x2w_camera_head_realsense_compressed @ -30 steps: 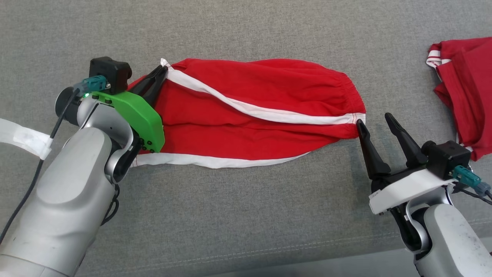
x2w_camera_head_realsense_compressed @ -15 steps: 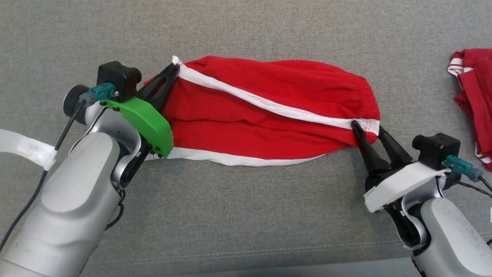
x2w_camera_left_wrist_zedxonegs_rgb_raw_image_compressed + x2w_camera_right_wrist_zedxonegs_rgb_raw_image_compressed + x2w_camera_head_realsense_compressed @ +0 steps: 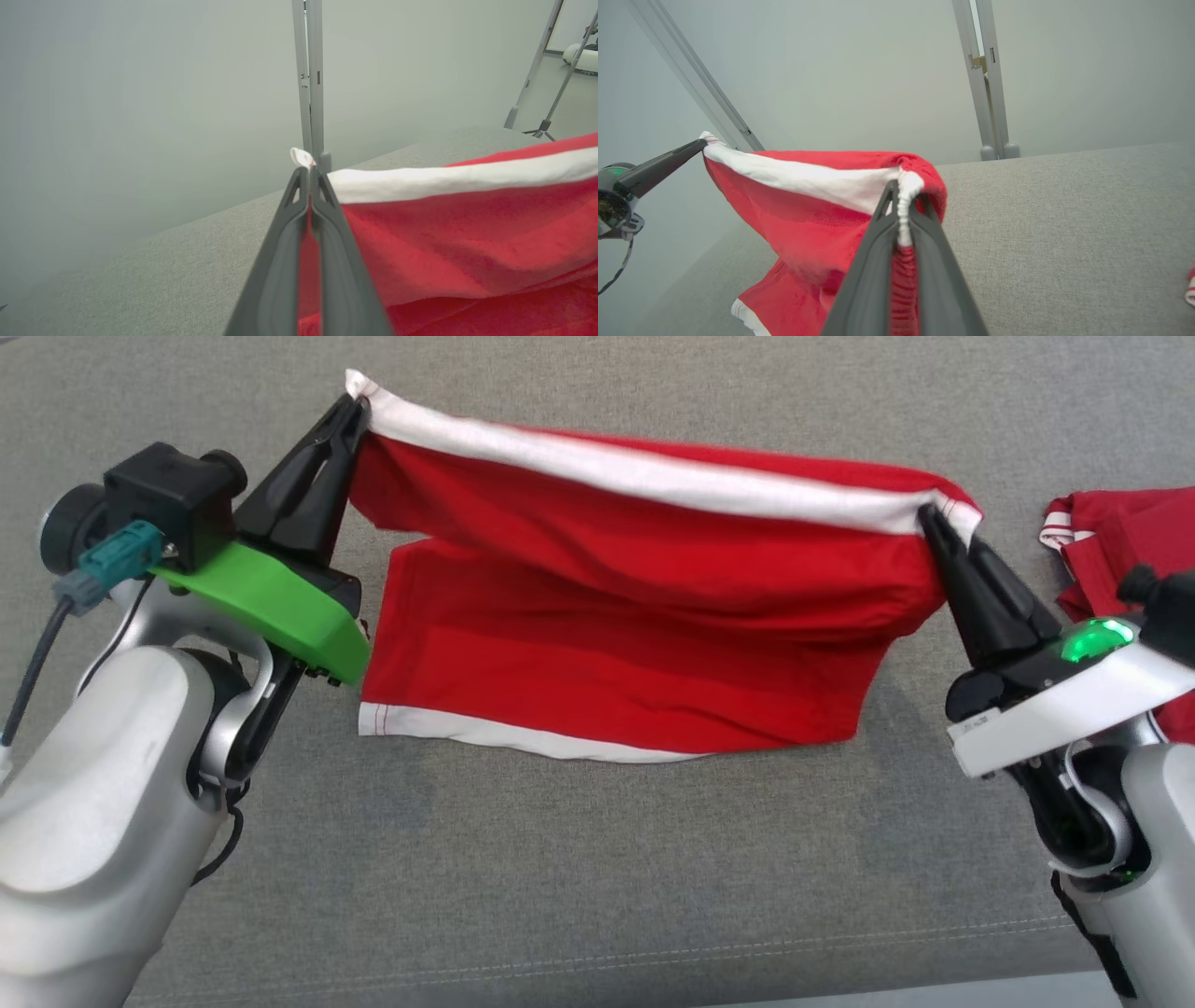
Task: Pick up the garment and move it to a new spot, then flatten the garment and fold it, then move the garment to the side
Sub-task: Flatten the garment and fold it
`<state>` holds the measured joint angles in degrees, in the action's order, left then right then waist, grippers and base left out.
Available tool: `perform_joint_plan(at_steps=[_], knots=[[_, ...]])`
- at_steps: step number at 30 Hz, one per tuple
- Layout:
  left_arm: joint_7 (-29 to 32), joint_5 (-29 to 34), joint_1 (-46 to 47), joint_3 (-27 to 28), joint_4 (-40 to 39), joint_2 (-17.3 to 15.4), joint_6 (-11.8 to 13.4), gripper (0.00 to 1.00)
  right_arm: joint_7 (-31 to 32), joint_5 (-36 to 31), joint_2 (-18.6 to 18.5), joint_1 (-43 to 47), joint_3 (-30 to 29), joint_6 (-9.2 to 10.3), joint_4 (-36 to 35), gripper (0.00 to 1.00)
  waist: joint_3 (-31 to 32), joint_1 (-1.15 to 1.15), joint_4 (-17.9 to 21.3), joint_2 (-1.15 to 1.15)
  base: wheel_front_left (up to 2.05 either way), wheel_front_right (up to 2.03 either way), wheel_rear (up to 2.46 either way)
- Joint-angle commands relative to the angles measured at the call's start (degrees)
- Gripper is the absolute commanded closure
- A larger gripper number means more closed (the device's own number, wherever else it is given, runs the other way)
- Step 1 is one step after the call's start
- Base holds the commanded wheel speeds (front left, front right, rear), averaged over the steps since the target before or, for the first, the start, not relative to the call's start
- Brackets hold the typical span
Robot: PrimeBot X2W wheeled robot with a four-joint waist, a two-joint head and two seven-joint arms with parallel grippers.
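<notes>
The garment (image 3: 616, 616) is a pair of red shorts with white side stripes and a white hem. It hangs stretched between both grippers above the grey surface, its lower edge resting on the cloth. My left gripper (image 3: 353, 403) is shut on the garment's left corner (image 3: 306, 161). My right gripper (image 3: 934, 518) is shut on the gathered waistband at the right end (image 3: 906, 186). In the right wrist view the left gripper (image 3: 701, 143) holds the far corner, and the white stripe runs taut between the two grips.
A second red garment with white trim (image 3: 1120, 541) lies crumpled at the right edge, just behind my right wrist. The grey fabric surface (image 3: 597, 877) extends in front, its front seam near the bottom. A metal post (image 3: 310, 84) stands beyond the far edge.
The right gripper reached the waistband and shut on it. Both grippers then rose, lifting the garment's top edge off the surface so it now hangs stretched between them.
</notes>
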<state>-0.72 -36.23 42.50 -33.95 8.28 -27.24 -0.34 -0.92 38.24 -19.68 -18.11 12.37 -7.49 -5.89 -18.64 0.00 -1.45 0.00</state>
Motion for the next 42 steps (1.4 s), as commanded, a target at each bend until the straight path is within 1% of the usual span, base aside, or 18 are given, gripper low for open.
perform_joint_plan(at_steps=[1, 2, 9, 13, 14, 16, 19, 23, 25, 28, 30, 32, 34, 35, 37, 38, 39, 42], knots=[[0.1, 0.2, 0.0, 1.0, -2.3, -1.2, 1.2, 1.00, 0.4, 1.3, -0.4, -2.5, -0.7, 0.02, -1.5, 1.00, 2.0, 0.00, 0.2, 0.00, 0.00, 0.00, 0.00], [0.4, 0.4, 0.3, 1.6, -3.7, -1.7, 1.8, 1.00, 0.5, 0.9, -1.1, -3.8, -1.4, 0.02, -2.1, 1.00, 2.5, 0.00, 0.2, 0.00, 0.00, 0.00, 0.00], [1.6, 1.5, 2.1, 4.5, -13.3, -4.2, 5.5, 1.00, 2.4, -1.0, -1.6, -11.9, -2.7, 0.02, -5.5, 1.00, 5.8, 0.00, -0.3, 0.00, 0.00, 0.00, 0.00], [2.4, 2.1, 2.8, 5.6, -17.9, -4.7, 7.5, 1.00, 4.3, -2.2, -1.6, -14.5, -3.3, 0.02, -6.1, 1.00, 7.1, 0.00, -0.8, 0.00, 0.00, 0.00, 0.00], [2.4, 2.1, 2.8, 5.6, -17.9, -4.7, 7.5, 1.00, 4.3, -2.2, -1.6, -14.5, -3.3, 0.02, -6.1, 1.00, 7.1, 0.00, -0.8, 0.00, 0.00, 0.00, 0.00], [3.1, 2.5, 2.8, 5.8, -19.6, -5.1, 8.4, 1.00, 5.1, -2.4, -1.4, -15.2, -3.5, 0.02, -6.1, 1.00, 7.3, 0.00, -1.0, 0.00, 0.00, 0.00, 0.00], [3.6, 1.8, 2.6, 5.8, -20.8, -4.5, 9.0, 1.00, 5.7, -2.5, -1.1, -15.5, -3.7, 0.02, -5.1, 1.00, 7.2, 0.00, -1.2, 0.00, 0.00, 0.00, 0.00], [4.1, 0.2, 3.5, 5.5, -19.3, -3.2, 8.4, 1.00, 5.1, -3.0, -0.7, -17.3, -3.6, 0.02, -2.0, 1.00, 6.5, 0.00, -1.2, 0.00, 0.00, 0.00, 0.00], [3.9, -1.0, 5.3, 5.5, -17.3, -2.1, 7.4, 1.00, 4.7, -2.5, 0.1, -18.9, -3.2, 0.02, 0.4, 1.00, 5.8, 0.00, -1.1, 0.00, 0.00, 0.00, 0.00], [4.2, -2.5, 9.3, 5.4, -12.0, -0.1, 5.4, 1.00, 3.5, -2.5, 0.2, -23.8, -1.5, 0.02, 4.9, 1.00, 4.4, 0.00, -0.9, 0.00, 0.00, 0.00, 0.00], [4.5, -3.4, 13.2, 5.4, -6.9, 1.6, 4.1, 1.00, 1.8, -4.5, -1.0, -28.5, 0.4, 0.02, 8.9, 1.00, 3.3, 0.00, -0.8, 0.00, 0.00, 0.00, 0.00], [4.5, -4.6, 17.6, 5.6, -1.0, 3.8, 2.8, 1.00, 0.1, -4.2, 0.1, -33.2, 2.1, 0.03, 14.2, 1.00, 1.9, 0.00, -0.7, 0.00, 0.00, 0.00, 0.00], [4.7, -4.1, 22.6, 5.4, 5.6, 5.1, 1.6, 1.00, -1.1, -4.2, 0.7, -38.9, 3.7, 0.01, 20.2, 1.00, 0.7, 0.00, -0.6, 0.00, 0.00, 0.00, 0.00], [4.6, -4.9, 24.9, 5.5, 8.8, 6.4, 0.8, 1.00, -1.8, -3.7, 1.3, -41.9, 4.2, 0.01, 23.2, 1.00, 0.2, 0.00, -0.6, 0.00, 0.00, 0.00, 0.00], [3.5, -3.5, 29.8, 5.0, 15.3, 7.7, -0.3, 1.00, -3.7, -4.0, 2.1, -47.5, 5.3, 0.02, 29.5, 1.00, -0.5, 0.00, -0.7, 0.00, 0.00, 0.00, 0.00], [2.6, -3.8, 31.8, 5.3, 18.2, 8.9, -0.7, 1.00, -4.7, -4.0, 2.7, -49.9, 6.0, 0.02, 32.5, 1.00, -0.6, 0.00, -0.7, 0.00, 0.00, 0.00, 0.00], [1.5, -2.9, 33.9, 5.0, 21.4, 9.5, -0.9, 1.00, -5.7, -4.0, 3.2, -52.0, 6.6, 0.02, 35.7, 1.00, -0.6, 0.00, -1.0, 0.00, 0.00, 0.00, 0.00], [-1.5, -2.5, 39.2, 5.3, 29.6, 12.2, -1.6, 1.00, -9.5, -4.5, 4.6, -58.7, 6.9, 0.02, 44.3, 1.00, -0.8, 0.00, -1.7, 0.00, 0.00, 0.00, 0.00]])
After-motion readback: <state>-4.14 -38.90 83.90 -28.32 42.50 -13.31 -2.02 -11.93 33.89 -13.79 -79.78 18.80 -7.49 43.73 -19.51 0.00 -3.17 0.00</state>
